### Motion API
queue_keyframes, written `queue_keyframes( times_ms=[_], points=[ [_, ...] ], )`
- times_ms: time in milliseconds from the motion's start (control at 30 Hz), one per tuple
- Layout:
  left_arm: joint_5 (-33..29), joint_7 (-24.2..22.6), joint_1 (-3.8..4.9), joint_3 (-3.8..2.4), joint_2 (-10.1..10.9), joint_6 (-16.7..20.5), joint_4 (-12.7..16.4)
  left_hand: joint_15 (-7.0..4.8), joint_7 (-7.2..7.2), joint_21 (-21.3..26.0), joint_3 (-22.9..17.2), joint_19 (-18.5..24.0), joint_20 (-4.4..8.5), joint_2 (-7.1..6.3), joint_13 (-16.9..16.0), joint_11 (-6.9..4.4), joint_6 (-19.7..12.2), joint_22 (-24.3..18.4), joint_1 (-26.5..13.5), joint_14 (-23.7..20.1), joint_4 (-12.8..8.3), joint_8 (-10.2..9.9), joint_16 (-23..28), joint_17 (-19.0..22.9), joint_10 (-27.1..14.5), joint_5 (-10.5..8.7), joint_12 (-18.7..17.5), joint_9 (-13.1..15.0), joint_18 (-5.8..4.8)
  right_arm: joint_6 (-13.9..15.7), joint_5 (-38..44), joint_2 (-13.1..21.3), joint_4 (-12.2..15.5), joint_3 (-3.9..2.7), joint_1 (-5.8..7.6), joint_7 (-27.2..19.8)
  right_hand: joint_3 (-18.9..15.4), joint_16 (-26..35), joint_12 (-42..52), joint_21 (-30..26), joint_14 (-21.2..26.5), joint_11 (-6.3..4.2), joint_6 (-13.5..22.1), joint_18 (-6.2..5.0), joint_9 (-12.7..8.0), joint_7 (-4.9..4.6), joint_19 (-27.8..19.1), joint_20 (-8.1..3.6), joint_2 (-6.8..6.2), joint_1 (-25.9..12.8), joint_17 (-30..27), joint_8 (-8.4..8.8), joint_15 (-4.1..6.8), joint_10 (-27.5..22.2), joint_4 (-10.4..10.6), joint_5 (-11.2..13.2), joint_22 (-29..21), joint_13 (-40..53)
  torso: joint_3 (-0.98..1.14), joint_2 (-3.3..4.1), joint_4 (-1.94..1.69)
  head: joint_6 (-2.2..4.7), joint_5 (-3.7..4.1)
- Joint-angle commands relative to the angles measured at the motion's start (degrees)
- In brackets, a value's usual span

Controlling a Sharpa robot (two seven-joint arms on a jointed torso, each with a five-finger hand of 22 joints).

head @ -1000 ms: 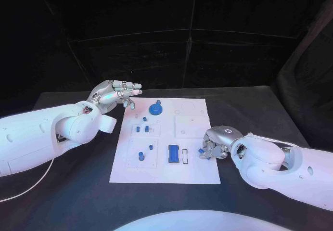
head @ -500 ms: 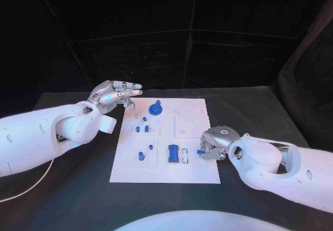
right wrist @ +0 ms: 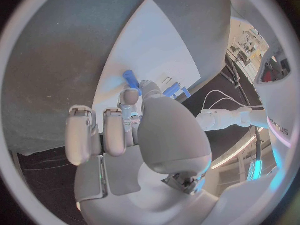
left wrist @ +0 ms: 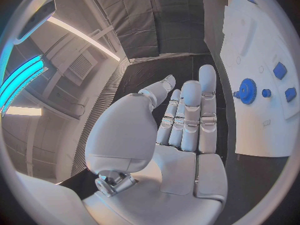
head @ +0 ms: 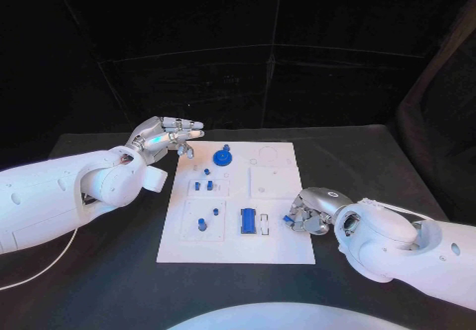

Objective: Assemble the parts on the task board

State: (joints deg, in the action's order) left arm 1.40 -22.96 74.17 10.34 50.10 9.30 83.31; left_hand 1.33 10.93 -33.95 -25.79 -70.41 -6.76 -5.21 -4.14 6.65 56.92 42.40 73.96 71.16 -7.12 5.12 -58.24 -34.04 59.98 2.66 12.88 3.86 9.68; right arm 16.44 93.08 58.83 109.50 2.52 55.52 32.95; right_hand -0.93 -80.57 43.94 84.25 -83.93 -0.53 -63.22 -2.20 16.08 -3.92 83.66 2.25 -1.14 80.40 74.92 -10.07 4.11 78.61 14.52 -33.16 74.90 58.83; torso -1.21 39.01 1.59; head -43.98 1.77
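A: Looking at the small blue part (head: 287, 219): it's at the task board (head: 238, 251)'s right edge, pinched in your right hand (head: 314, 212).

B: Yep, slots lie toward nine o'clock. Left hand (head: 161, 135) hovers spread, empty, far corner.

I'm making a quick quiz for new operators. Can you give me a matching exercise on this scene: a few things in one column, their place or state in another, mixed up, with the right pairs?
Things:
1. left hand
2. right hand
3. blue gear
4. blue block

Places or states:
A. lies on the task board in its near half, beside a white slot
B. held up off the table at the board's far left corner, holding nothing
C. sits on the board's far end
D. fingers curled, at the board's right edge

Pairs: 1-B, 2-D, 3-C, 4-A
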Motion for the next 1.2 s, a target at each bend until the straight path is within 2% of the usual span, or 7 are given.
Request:
queue_keyframes(
  times_ms=[33,200,333,500,700,1000,1200],
  points=[
    [-0.17,-0.15,0.08,-0.04,-0.09,-0.66,0.03,0.15,-0.09,0.28,0.26,0.26,-0.22,0.59,0.03,0.09,-0.11,-0.05,0.13,-0.39,0.04,0.05,-0.32,0.05,-0.27,0.18,0.3,0.02,0.76,6.04,-8.23,0.18,0.74,-0.03,0.08,0.21,0.69,-0.15,0.16,0.27,-3.55,-0.11,-0.28,0.21,0.09,-0.11,1.03,-0.03,-0.85,-0.35,1.51,0.46,0.18,0.09,0.26,-0.11,8.6,0.03,-0.06,0.05,-0.04,-0.03,-0.04],
    [-0.17,-0.15,0.08,-0.04,-0.08,-0.63,0.08,0.15,-0.09,0.28,0.26,0.26,-0.22,0.59,0.03,0.09,-0.11,-0.05,0.13,-0.39,0.04,0.05,-0.32,0.05,-0.27,0.18,0.3,0.02,0.76,9.39,-11.56,-0.21,1.16,-0.04,0.08,-0.65,1.68,-0.3,0.62,0.42,-3.6,-0.1,-0.76,0.27,0.16,-0.09,1.18,0.02,-2.17,-1.37,1.73,0.68,0.16,0.42,1.29,1.43,8.81,0.32,-0.06,0.12,-0.04,-0.09,-0.22],
    [-0.17,-0.16,0.08,-0.04,-0.09,-0.65,0.12,0.13,-0.09,0.29,0.22,0.26,-0.21,0.63,0.04,0.08,-0.11,-0.05,0.22,-0.4,-0.01,0.06,-0.34,0.09,-0.3,0.18,0.34,0.02,0.77,10.58,-13.72,-0.95,0.9,-0.04,0.09,-0.62,1.67,-0.71,1.78,0.76,-3.73,-0.18,-1.63,0.38,0.41,0.06,1.52,0.0,-2.83,-2.92,2.3,0.48,0.19,1.08,1.95,2.22,9.22,1.06,-0.08,0.13,-0.05,-0.17,-0.27],
    [-0.17,-0.15,0.08,-0.04,-0.11,-0.66,0.19,0.13,-0.09,0.29,0.22,0.26,-0.21,0.63,0.04,0.08,-0.11,-0.05,0.22,-0.4,-0.01,0.06,-0.34,0.09,-0.3,0.18,0.34,0.02,0.77,9.97,-17.13,-2.38,-0.01,-0.04,0.09,-0.04,1.21,-1.2,1.84,1.16,-3.88,-0.38,-2.57,0.51,0.72,0.36,1.91,-0.11,-2.87,-5.08,2.98,0.26,0.34,1.51,2.04,1.93,9.69,1.05,-0.14,0.16,-0.08,-0.37,-0.4],
    [-0.17,-0.15,0.09,-0.04,-0.14,-0.67,0.24,0.13,-0.09,0.29,0.22,0.26,-0.21,0.63,0.04,0.08,-0.11,-0.05,0.22,-0.4,-0.01,0.06,-0.34,0.09,-0.3,0.18,0.34,0.02,0.77,9.1,-19.26,-4.64,-1.15,-0.04,0.09,0.6,1.11,-1.42,2.16,1.32,-3.93,-0.68,-3.51,0.56,1.08,0.76,2.06,-0.27,-2.61,-6.12,3.27,-0.09,0.56,1.87,1.98,1.92,9.87,1.22,-0.09,0.14,-0.04,-0.49,-0.53],
    [-0.17,-0.16,0.1,-0.04,-0.13,-0.68,0.3,0.13,-0.09,0.29,0.22,0.26,-0.21,0.63,0.04,0.08,-0.11,-0.05,0.22,-0.4,-0.01,0.06,-0.34,0.09,-0.3,0.18,0.34,0.02,0.77,7.98,-19.42,-6.88,-2.38,-0.05,0.1,1.33,0.94,-1.52,3.52,1.4,-3.95,-0.86,-4.05,0.59,1.36,0.98,2.14,-0.45,-2.46,-7.2,3.4,-0.24,0.73,2.36,2.0,2.21,9.97,2.18,-0.1,0.11,0.02,-0.61,-0.69],
    [-0.17,-0.15,0.1,-0.04,-0.15,-0.7,0.3,0.13,-0.09,0.29,0.22,0.26,-0.21,0.63,0.04,0.08,-0.11,-0.05,0.22,-0.4,-0.01,0.06,-0.34,0.09,-0.3,0.18,0.34,0.02,0.77,7.88,-18.55,-7.61,-2.7,-0.05,0.1,1.54,0.94,-1.52,3.52,1.4,-3.95,-0.86,-4.05,0.59,1.36,0.98,2.14,-0.45,-2.46,-7.2,3.4,-0.24,0.73,2.36,2.0,2.21,9.97,2.18,-0.03,0.13,0.08,-0.55,-0.76]
  ],
)
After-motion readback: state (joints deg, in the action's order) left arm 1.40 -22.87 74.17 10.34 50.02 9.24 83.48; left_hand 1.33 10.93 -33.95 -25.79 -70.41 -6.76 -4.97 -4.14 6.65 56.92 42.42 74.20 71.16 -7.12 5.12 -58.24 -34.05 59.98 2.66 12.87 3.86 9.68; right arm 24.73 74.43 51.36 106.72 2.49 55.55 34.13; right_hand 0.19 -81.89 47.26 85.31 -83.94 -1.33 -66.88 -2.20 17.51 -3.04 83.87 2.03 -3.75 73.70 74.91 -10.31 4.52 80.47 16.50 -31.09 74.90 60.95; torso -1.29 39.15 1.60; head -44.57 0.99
